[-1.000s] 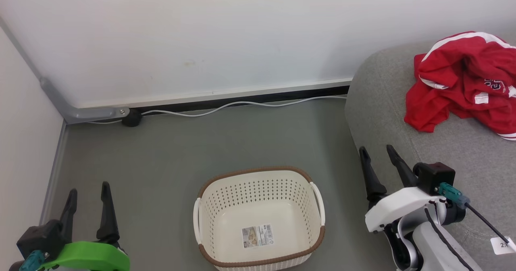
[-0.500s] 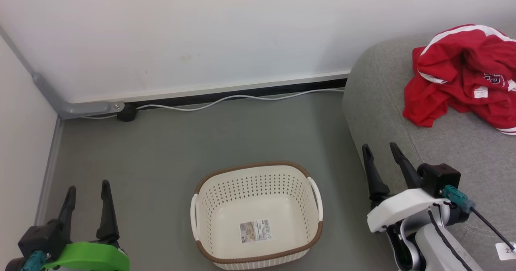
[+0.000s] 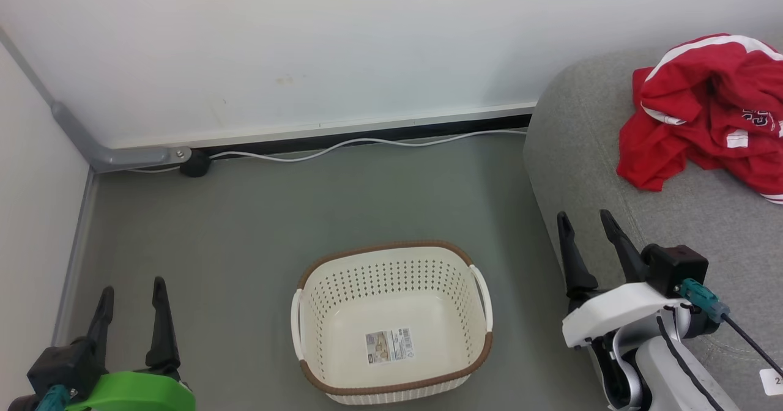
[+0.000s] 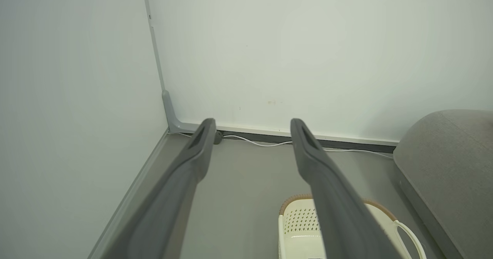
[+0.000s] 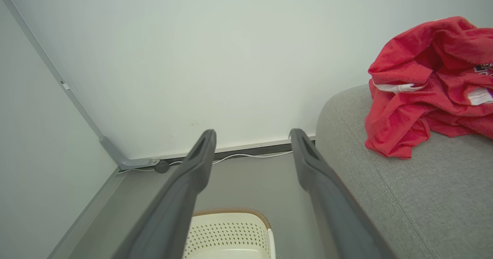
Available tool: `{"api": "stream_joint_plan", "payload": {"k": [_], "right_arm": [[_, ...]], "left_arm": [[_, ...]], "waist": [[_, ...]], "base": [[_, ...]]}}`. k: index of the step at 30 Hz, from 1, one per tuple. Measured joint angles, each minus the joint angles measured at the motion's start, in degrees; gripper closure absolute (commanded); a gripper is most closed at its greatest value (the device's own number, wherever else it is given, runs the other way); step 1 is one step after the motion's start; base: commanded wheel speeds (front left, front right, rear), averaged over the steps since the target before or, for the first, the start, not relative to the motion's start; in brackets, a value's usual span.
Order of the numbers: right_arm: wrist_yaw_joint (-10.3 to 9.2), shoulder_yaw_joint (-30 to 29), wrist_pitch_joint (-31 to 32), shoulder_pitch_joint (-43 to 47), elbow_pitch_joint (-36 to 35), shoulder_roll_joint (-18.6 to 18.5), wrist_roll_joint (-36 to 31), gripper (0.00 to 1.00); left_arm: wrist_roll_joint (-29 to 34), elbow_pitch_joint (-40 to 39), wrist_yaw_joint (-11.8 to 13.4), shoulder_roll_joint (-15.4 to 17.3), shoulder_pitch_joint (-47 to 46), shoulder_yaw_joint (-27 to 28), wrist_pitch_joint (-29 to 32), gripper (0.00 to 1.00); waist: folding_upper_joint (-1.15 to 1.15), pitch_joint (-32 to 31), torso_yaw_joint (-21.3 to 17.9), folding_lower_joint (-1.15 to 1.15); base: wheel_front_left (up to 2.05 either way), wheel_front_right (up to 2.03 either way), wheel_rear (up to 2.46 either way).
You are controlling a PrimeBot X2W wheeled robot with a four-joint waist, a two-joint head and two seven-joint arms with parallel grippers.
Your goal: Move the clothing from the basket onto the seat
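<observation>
Both left gripper [image 3: 134, 284] and right gripper [image 3: 583, 214] stand spread, empty; basket [image 3: 391, 276] bare, clothing [image 3: 703, 117] on the far-right seat [image 3: 587, 154], so seemingly only retreat remains.

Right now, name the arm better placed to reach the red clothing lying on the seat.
Right. The right gripper, open, hangs at the near edge of the seat, below the clothing in the head view. The left gripper, also open, sits left of the basket, by the side wall.
</observation>
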Motion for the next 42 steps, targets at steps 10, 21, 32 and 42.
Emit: {"api": "stream_joint_plan", "payload": {"k": [10,21,32,42], "right_arm": [[-0.12,-0.4,0.0,0.2,-0.8,-0.1,-0.1,0.00],[-0.12,-0.1,0.1,3.1,2.0,0.5,0.0,1.00],[0.97,-1.5,0.9,4.2,2.1,1.0,5.8,1.00],[2.01,-3.6,2.9,4.1,1.8,1.4,13.1,1.00]], "left_arm": [[1.8,-0.2,0.0,0.0,0.0,0.1,0.0,0.00],[2.5,3.0,0.0,-2.3,0.2,-1.0,0.1,1.00],[-3.1,3.8,-0.7,-3.1,0.3,-0.6,1.4,1.00],[-9.9,4.2,-2.1,-3.8,0.3,0.3,3.2,1.00]], "waist": [[0.00,0.5,0.3,0.00],[0.00,0.8,0.3,0.00],[0.00,0.8,0.6,0.00],[0.00,0.7,0.9,0.00]], "base": [[0.00,0.00,0.00],[0.00,0.00,0.00],[0.00,0.00,0.00],[0.00,0.00,0.00]]}}
